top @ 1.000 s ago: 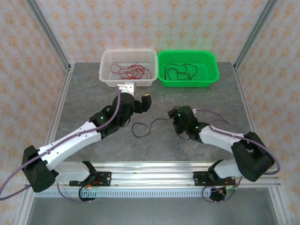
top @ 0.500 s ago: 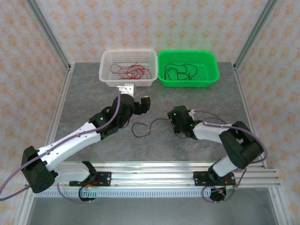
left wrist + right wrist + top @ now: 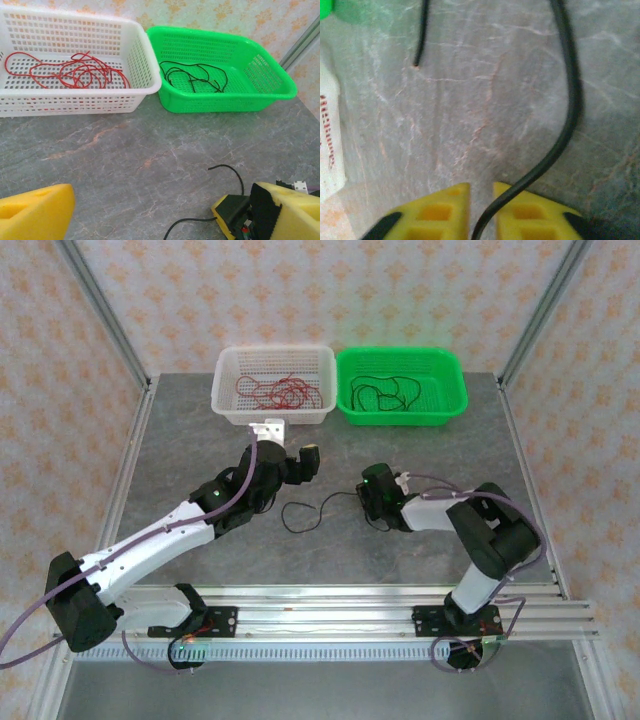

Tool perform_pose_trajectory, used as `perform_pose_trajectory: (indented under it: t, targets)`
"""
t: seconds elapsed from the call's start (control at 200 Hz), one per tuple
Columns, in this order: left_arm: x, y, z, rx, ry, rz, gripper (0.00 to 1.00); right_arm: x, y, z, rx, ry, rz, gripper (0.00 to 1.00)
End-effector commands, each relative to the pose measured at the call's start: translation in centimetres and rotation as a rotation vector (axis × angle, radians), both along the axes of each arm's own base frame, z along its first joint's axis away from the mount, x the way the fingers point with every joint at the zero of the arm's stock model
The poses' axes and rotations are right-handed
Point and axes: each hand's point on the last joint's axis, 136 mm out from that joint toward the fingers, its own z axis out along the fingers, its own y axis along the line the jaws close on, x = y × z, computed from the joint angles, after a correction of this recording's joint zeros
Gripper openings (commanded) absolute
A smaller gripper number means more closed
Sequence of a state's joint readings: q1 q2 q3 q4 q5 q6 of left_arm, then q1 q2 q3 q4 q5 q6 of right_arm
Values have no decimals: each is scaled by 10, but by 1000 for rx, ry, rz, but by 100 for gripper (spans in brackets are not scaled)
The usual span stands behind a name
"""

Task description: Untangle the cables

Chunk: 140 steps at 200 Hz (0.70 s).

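Right gripper (image 3: 481, 189) sitting nearly closed around black cable (image 3: 576, 100); true pinch unclear. Left gripper (image 3: 165, 202) hanging wide, empty. Advising: centre cable between pads (image 3: 437, 212), lift slowly.

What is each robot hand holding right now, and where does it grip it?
The right hand seems to pinch the thin black cable near one loose end. The left hand, open, holds nothing.

Tabletop (image 3: 180, 455): grey, marble-patterned surface, as I see it on the overhead feed. Standing on it at the far edge: one white perforated plastic basket (image 3: 275, 418) and one green perforated plastic basket (image 3: 400, 418), side by side, rims touching. Nearer me, mid-surface: one thin black cable (image 3: 574, 100), loosely curled.
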State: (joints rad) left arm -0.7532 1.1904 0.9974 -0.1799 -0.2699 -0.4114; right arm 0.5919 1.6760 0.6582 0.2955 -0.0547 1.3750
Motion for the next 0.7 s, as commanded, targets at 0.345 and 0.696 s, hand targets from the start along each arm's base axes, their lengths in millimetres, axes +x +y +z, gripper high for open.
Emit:
perform_pose_trajectory:
  t: [0.345, 0.696]
  targets:
    - [-17, 6, -1, -23, 16, 2, 89, 5, -21, 31, -72, -149, -25, 0]
    - [-36, 19, -25, -155, 10, 46, 88, 1, -43, 135, -215, -440, 52, 0]
